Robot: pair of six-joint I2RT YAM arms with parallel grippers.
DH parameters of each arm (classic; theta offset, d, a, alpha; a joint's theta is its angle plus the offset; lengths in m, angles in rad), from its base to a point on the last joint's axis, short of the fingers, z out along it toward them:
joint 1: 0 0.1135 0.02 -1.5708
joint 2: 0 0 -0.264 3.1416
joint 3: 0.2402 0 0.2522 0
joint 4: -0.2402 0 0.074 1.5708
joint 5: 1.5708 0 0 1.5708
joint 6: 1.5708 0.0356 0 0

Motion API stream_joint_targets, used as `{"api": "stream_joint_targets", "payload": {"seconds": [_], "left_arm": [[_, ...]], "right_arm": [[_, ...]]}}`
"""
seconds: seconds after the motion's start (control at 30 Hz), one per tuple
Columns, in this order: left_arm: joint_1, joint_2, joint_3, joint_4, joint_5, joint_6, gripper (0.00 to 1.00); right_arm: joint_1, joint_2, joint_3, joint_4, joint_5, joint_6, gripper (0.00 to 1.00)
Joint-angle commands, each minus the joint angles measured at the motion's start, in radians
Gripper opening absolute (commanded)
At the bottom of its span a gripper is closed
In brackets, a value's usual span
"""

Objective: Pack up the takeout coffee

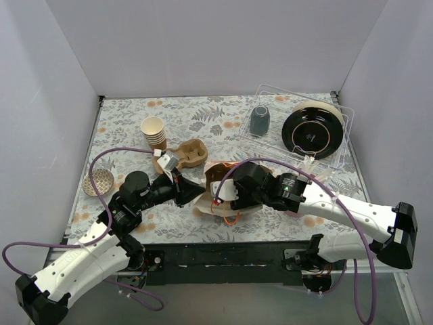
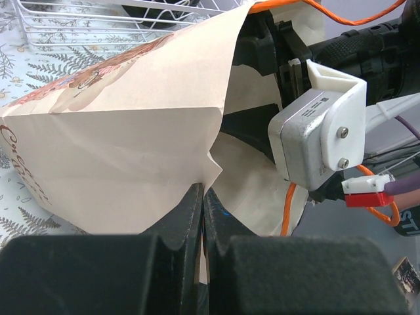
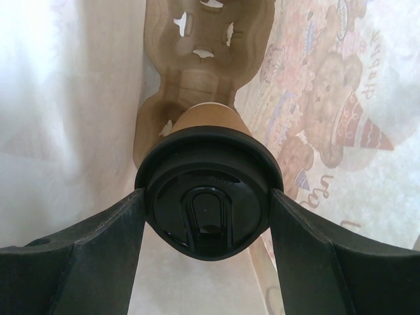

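Right gripper (image 3: 207,200): clamped on 1 takeout coffee (image 3: 207,118), between paper bag (image 2: 118,151) walls. Left gripper (image 2: 202,197): pinching bag edge.

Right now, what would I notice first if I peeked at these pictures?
The right gripper squeezes the black-lidded takeout coffee inside the paper bag standing mid-table. The left gripper pinches the bag's mouth edge. A black plate stands in the wire rack, far right.

Paper bag (image 3: 341,118): rotated print at 1 o'clock looks like "Happy". Its brown script at 9 o'clock in the left wrist view is unreadable. White "ST" on black arm part (image 2: 410,222).
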Motion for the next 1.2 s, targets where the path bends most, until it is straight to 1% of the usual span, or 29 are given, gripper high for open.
{"api": "stream_joint_targets", "payload": {"seconds": [0.0,0.17,0.27,0.3,0.4,0.53,0.73,0.97,1.07,1.1,1.17], "left_arm": [[-0.005,-0.029,-0.011,-0.003,0.03,0.007,0.0],[-0.007,-0.058,-0.03,-0.027,0.028,0.014,0.0],[-0.007,-0.084,-0.053,-0.031,0.025,0.012,0.0],[-0.007,-0.088,-0.059,-0.031,0.025,0.012,0.0],[-0.007,-0.102,-0.068,-0.031,0.024,0.012,0.0],[-0.005,-0.116,-0.082,-0.029,0.021,0.0,0.0],[-0.005,-0.136,-0.071,-0.037,0.01,-0.051,0.0],[-0.005,-0.133,-0.054,-0.051,0.013,-0.083,0.0],[-0.007,-0.141,-0.061,-0.052,0.016,-0.088,0.0],[-0.005,-0.144,-0.065,-0.051,0.018,-0.091,0.0],[-0.007,-0.153,-0.073,-0.055,0.019,-0.097,0.0]], "right_arm": [[0.0,-0.014,-0.003,-0.05,-0.029,-0.022,0.33],[-0.002,-0.009,0.038,-0.068,-0.032,-0.029,0.33],[-0.002,-0.006,0.028,-0.042,0.028,-0.029,0.33],[-0.002,-0.005,0.012,-0.025,0.084,-0.029,0.33],[-0.005,0.006,0.008,-0.005,0.117,-0.045,0.33],[-0.005,0.02,-0.008,0.027,0.112,-0.061,0.33],[-0.005,0.006,-0.026,0.038,0.026,-0.102,0.32],[-0.005,-0.011,-0.063,0.082,0.023,-0.148,0.31],[-0.005,-0.003,-0.046,0.116,0.046,-0.144,0.31],[-0.006,-0.003,-0.029,0.13,0.052,-0.113,0.31],[-0.019,0.005,-0.014,0.15,0.031,-0.093,0.31]]}}
